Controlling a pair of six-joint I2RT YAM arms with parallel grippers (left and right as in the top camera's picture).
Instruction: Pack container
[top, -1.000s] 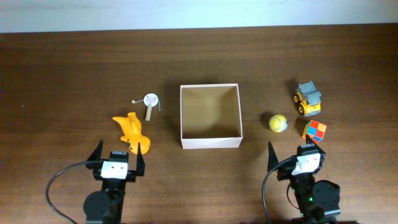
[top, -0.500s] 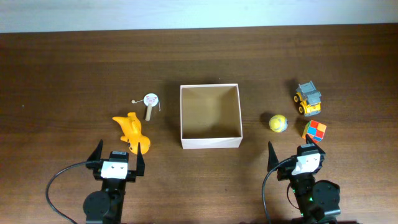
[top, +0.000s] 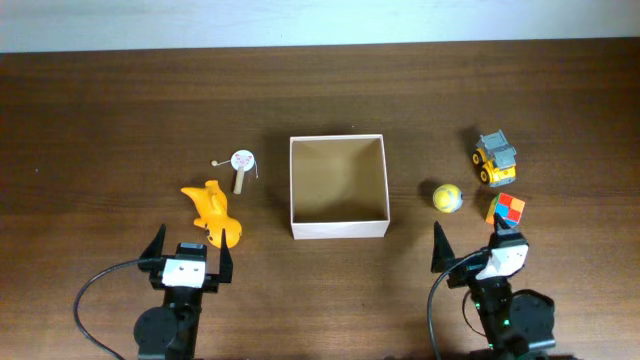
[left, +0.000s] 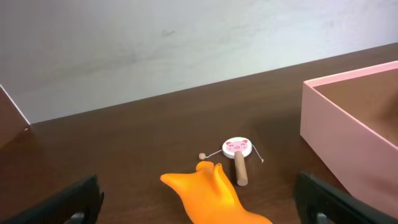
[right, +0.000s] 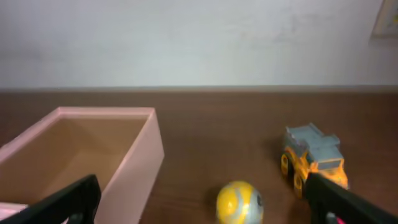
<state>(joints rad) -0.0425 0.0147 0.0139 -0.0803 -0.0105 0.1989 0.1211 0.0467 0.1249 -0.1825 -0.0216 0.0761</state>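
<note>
Overhead: right pincer (top: 469, 241) nudged upward, nearer colored cube (top: 506, 209).

Table (top: 120, 110): dark wood, visible grain, low satin sheen.
Container (top: 338, 229): thin card walls, pale pink and matt outside; inside tan raw cardboard, also matt.
Orange toy (top: 213, 213): smooth moulded plastic, slight gloss.
Drum toy (top: 241, 159): pale bare-looking wooden handle, printed white face.
Ball (top: 447, 197): smooth, slightly shiny.
Truck (top: 495, 160): yellow and grey plastic.
Cube (top: 506, 210): smooth coloured plastic faces.
Wall (left: 186, 43): matt, faintly scuffed.
</note>
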